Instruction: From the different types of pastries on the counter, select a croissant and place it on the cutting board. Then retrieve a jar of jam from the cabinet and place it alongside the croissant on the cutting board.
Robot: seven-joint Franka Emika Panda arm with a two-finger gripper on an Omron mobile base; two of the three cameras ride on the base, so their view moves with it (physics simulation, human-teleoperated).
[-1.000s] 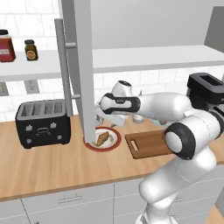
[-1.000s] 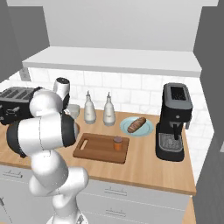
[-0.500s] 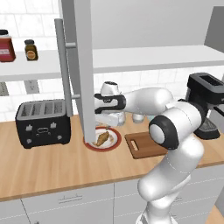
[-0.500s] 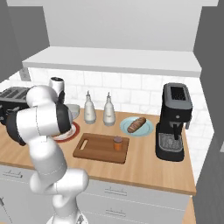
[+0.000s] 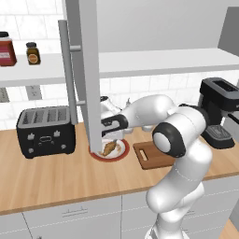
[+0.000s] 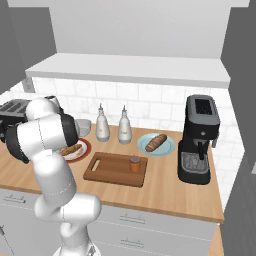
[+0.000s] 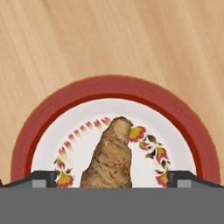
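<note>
The golden-tan croissant (image 7: pixel 109 157) lies on a red-rimmed plate (image 7: pixel 109 85) on the wooden counter (image 5: pixel 51 177). My gripper (image 7: pixel 111 178) hangs just above it, open, with one fingertip at each side of the pastry. From the left, the gripper (image 5: pixel 106 138) sits beside the open cabinet door (image 5: pixel 86 70), over the croissant (image 5: pixel 109 148). From the right, my arm hides the hand; the croissant (image 6: pixel 71 149) shows. A small orange-brown jam jar (image 6: pixel 134 163) stands on the dark cutting board (image 6: pixel 112 170). The darker bun (image 6: pixel 156 142) rests on a blue plate.
A black toaster (image 5: pixel 45 131) stands left of the plate. On the shelf are a big red jar (image 5: pixel 5 49) and a small amber jar (image 5: pixel 31 52). Two bottles (image 6: pixel 102 125) stand by the wall. A coffee machine (image 6: pixel 200 140) stands to the right.
My hand has come down close over the croissant.
</note>
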